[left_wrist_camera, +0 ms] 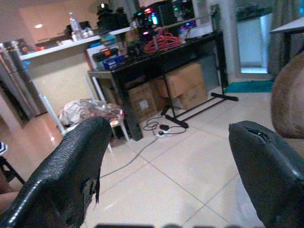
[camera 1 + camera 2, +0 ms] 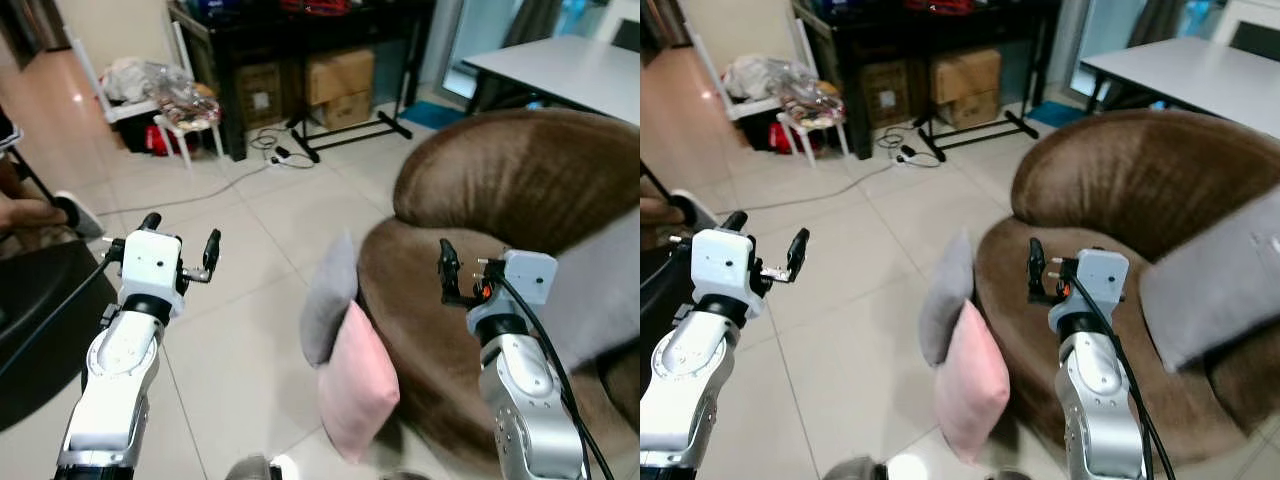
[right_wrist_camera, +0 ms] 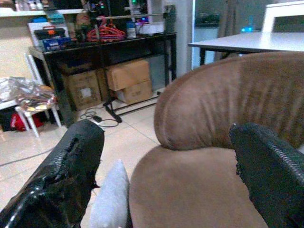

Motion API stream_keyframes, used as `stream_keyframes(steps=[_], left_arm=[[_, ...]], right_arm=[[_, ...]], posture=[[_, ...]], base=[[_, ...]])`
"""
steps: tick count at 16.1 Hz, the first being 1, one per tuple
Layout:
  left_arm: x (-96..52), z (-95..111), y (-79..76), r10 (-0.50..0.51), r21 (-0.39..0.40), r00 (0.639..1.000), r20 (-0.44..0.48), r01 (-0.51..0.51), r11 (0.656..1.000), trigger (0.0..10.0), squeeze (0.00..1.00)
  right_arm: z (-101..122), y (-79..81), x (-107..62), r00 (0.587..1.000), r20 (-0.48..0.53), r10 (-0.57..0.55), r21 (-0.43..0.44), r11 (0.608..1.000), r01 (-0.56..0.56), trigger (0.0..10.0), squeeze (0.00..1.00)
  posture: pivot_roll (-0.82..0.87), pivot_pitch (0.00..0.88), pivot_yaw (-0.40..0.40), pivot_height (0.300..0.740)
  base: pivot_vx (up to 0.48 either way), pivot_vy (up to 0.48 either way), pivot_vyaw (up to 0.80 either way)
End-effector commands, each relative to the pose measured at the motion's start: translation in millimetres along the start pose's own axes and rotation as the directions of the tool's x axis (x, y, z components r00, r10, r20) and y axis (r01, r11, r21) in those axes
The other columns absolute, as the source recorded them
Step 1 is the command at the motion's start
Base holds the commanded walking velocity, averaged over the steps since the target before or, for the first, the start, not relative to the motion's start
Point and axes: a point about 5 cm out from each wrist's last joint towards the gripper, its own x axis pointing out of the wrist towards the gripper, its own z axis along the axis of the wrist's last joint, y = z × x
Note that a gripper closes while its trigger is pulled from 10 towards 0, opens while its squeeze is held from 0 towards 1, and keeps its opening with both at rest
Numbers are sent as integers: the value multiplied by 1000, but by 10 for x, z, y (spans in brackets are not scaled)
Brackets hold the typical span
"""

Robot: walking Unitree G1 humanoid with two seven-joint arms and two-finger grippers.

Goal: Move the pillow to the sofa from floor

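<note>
A pink pillow and a grey pillow stand on the floor against the brown sofa.

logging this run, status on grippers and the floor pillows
Left gripper open, raised over tiles. Right gripper open, above brown sofa. Pink pillow and grey pillow on floor, leaning against sofa. Nothing blocking.

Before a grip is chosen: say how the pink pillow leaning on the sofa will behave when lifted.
The pink pillow looks plump and soft, so it will probably squash between the fingers and sag, not stay stiff. It is likely light for its bulk. It stands on edge against the brown sofa and a grey pillow, so a nudge may topple either.
</note>
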Motion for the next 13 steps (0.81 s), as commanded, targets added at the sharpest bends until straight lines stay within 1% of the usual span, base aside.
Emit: stream_keyframes(steps=[1,4,10,11,12,13], left_arm=[[15,27,-11,-4,-2,1000,13,4,1000,10000,592],[18,32,-16,-8,-10,1000,18,8,1000,10000,612],[19,30,-6,-6,-16,1000,17,6,1000,10000,624],[18,29,-6,-6,-17,1000,18,6,1000,10000,620],[18,30,-7,-7,-18,1000,19,7,1000,10000,624],[18,29,-8,-9,-18,1000,19,9,1000,10000,620]], right_arm=[[9,1,6,1000,4,8,-14,1000,-8,10000,1000],[10,4,9,1000,7,8,-12,1000,-8,10000,1000],[14,18,22,1000,9,13,-7,1000,-13,10000,1000],[12,20,22,1000,8,14,-7,1000,-14,10000,824],[10,23,22,1000,6,15,-7,1000,-15,10000,184],[5,23,19,1000,1,11,-12,1000,-11,10000,0]], posture=[[-77,0,22,646],[-78,0,23,646],[-76,0,19,646],[-76,0,19,646],[-76,0,19,646],[-76,0,19,646]], base=[[0,0,0],[0,0,0],[279,0,0],[292,0,0],[300,0,0],[300,0,0]])
